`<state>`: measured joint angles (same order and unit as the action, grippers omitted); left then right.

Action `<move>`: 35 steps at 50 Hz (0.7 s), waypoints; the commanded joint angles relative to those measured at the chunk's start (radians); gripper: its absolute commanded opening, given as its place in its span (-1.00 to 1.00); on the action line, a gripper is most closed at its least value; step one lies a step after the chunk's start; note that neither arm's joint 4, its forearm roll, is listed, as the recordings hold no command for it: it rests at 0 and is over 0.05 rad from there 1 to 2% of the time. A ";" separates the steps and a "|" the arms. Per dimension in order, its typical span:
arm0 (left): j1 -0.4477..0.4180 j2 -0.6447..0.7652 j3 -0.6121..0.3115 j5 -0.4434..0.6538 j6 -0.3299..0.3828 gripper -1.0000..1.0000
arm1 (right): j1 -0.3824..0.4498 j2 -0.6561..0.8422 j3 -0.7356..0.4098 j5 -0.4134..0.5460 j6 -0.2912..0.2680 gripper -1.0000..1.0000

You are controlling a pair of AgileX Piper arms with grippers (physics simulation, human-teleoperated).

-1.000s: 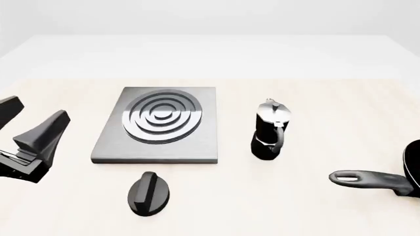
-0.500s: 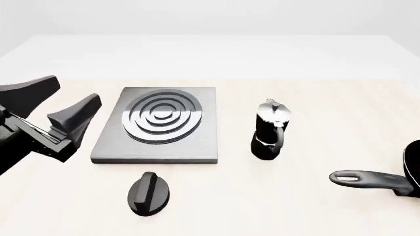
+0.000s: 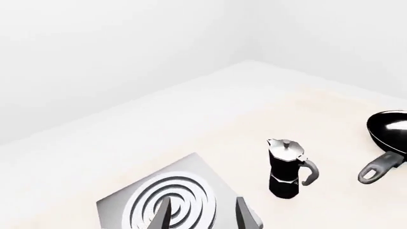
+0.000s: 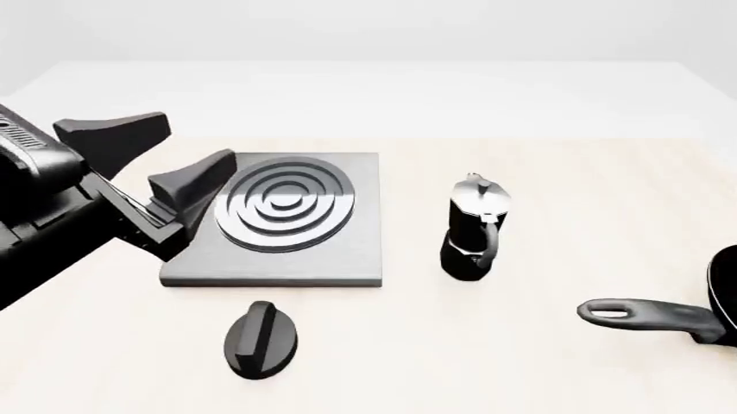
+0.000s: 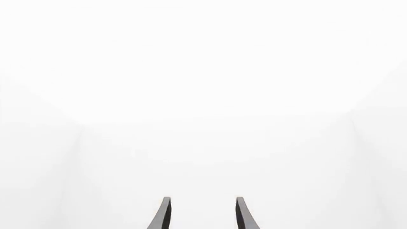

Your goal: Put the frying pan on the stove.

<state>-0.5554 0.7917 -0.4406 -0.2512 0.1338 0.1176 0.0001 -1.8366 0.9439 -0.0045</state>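
Observation:
The frying pan lies at the table's right edge, mostly cut off in the front view, its long grey handle pointing left. It shows in part in the left wrist view. The stove, a grey slab with concentric rings, lies left of centre and also shows in the left wrist view. My left gripper is open and empty, raised over the stove's left edge; it also shows in the left wrist view. My right gripper is open and empty, facing only white; it is out of the front view.
A black-and-silver moka pot stands between stove and pan, also seen in the left wrist view. A small black oval knob lies in front of the stove.
My left gripper has risen and moved right and forward, from the table's left edge to above the stove's left side. The pan, pot and knob have not moved.

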 commanded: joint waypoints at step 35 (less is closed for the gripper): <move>-0.207 0.282 -0.163 -0.084 0.012 1.00 | 0.003 0.000 -0.047 0.020 0.002 1.00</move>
<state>-0.7186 1.0168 -0.5696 -0.3210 0.1441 0.1175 0.0000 -1.8813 0.9636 -0.0028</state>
